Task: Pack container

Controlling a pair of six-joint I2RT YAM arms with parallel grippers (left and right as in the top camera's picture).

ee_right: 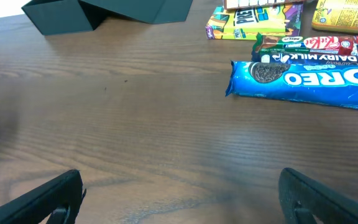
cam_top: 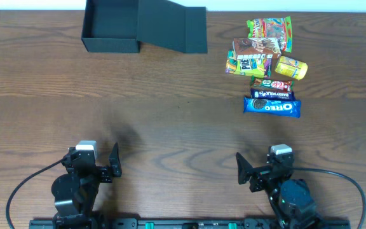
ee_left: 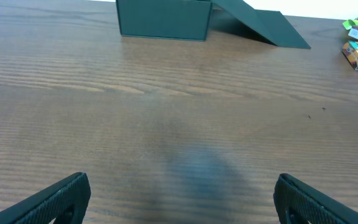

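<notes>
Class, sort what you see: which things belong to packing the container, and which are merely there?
Job: container; Oreo packet; Dairy Milk bar; KitKat; yellow packet; remaining snack packets.
Merely there: wooden table; mounting rail.

The container [cam_top: 110, 44] is a dark teal-black rectangular box of matte cardboard. It stands upright on its base at the far left part of the table [cam_top: 170, 127], near the far edge, with the opening facing up. The inside is dark like the outside. Its hinged flap lid [cam_top: 173, 28] is open. It is attached at the right wall of the box and slopes down on that side until its free edge rests on the table.
</notes>
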